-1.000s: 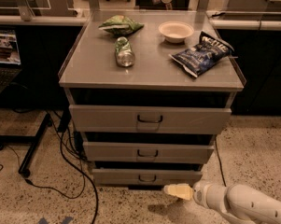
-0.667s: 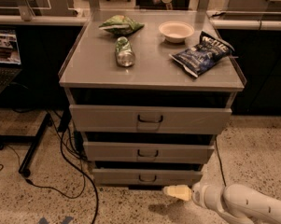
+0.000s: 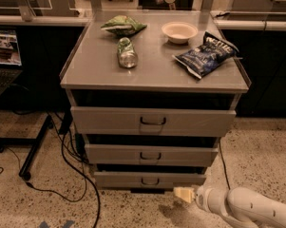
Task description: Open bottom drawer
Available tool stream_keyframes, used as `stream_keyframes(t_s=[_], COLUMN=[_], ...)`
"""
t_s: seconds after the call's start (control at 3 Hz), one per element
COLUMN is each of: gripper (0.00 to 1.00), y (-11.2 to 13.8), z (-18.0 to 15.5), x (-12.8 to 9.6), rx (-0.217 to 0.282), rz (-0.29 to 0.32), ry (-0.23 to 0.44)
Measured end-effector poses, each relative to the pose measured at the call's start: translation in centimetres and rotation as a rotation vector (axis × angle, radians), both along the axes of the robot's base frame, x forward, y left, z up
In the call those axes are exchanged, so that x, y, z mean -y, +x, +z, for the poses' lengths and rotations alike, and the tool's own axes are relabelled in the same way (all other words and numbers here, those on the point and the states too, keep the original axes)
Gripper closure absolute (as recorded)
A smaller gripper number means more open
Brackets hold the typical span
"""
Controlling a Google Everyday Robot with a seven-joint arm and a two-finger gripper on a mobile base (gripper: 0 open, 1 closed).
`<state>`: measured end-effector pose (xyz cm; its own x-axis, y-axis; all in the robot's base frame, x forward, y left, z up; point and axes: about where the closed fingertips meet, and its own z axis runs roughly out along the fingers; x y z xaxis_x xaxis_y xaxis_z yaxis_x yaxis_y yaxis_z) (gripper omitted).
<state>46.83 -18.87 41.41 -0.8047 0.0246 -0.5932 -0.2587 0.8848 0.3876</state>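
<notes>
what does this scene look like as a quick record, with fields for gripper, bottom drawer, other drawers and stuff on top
gripper: gripper low near the floor, just below and right of the bottom drawer's front, apart from its handle
bottom drawer: bottom drawer shows no inside; loop handle at centre
other drawers: top drawer, middle drawer, no inside showing
on top: cabinet top holds green chip bag, can on its side, white bowl, blue chip bag
</notes>
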Motion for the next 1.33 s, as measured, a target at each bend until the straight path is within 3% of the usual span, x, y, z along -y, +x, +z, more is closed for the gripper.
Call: stream_keyframes(t_s=[0.33,0.67,1.0,1.33], gripper=[0.65,0.96,1.0,1.0], y=[0.0,0.0,0.2,2.3], z=[0.0,-0.3,-1.4,-3.6], x=[0.0,-0.1,-0.4,0.5], rx=[0.0,0.003,0.015,0.086], rz=[0.0,-0.003,-0.019,-0.064], ry=[0.0,0.007,0.037,0.077])
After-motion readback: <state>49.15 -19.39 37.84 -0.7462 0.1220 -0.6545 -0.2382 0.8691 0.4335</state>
